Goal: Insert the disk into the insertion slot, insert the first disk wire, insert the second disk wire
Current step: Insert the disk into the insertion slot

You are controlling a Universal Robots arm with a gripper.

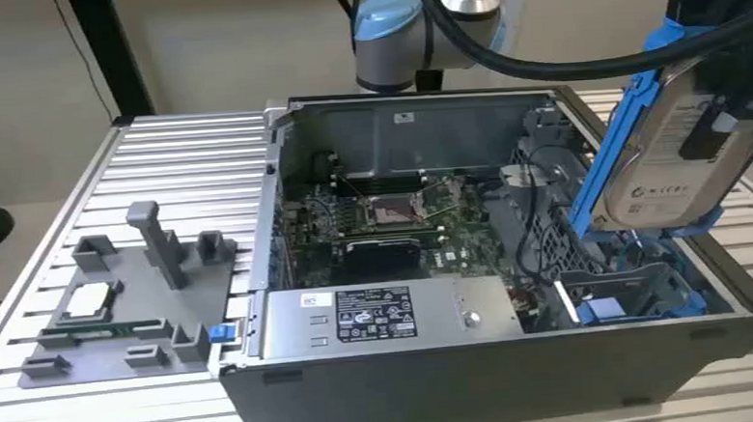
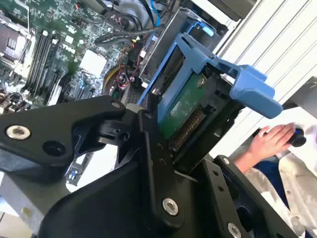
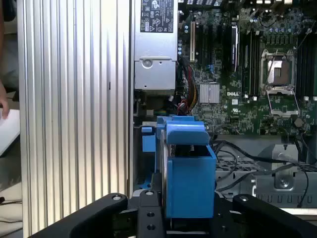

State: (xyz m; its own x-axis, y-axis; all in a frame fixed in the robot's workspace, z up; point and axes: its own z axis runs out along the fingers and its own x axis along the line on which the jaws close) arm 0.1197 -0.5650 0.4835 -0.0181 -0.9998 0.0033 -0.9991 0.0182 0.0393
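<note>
Your hand (image 2: 181, 136) is clamping the disk (image 1: 668, 157) by its flat faces, holding it tilted on edge in the air above the open computer case (image 1: 488, 369); the disk is hanging over the insertion slot (image 1: 632, 289) at the exterior view's right, apart from it; the slot is sitting empty, its blue rails showing; both disk wires are probably lying loose among the dark cables (image 1: 532, 232) beside the bay, though the views are not making that plain; you are facing all three steps, none showing as done.
</note>
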